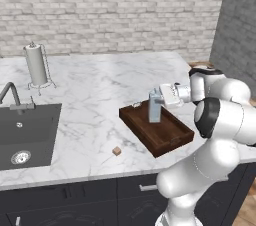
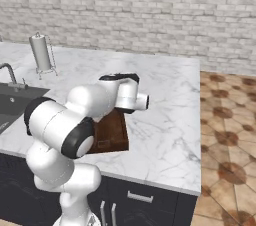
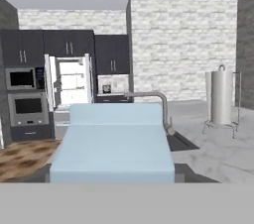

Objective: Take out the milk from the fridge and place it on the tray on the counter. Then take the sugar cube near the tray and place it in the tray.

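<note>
The milk (image 1: 154, 112), a slim pale blue carton, stands upright inside the dark brown tray (image 1: 165, 135) on the marble counter (image 1: 95, 95). My gripper (image 1: 157, 99) reaches in from the right and is shut on the carton's upper part. I cannot tell whether the carton's base touches the tray floor. In the hand view the milk (image 3: 111, 143) sits close between the fingertips (image 3: 181, 171). The tiny tan sugar cube (image 1: 117, 151) lies on the counter left of the tray's near corner. Far off, the fridge (image 3: 72, 82) stands open. My arm hides most of the tray (image 2: 112, 132) in the right base view.
A paper towel roll (image 1: 36, 65) on a wire stand sits at the back left. The grey sink (image 1: 25, 130) and its faucet (image 1: 12, 95) lie at the left edge. The counter ends about a tray's width right of the tray, over tiled floor (image 2: 225, 135).
</note>
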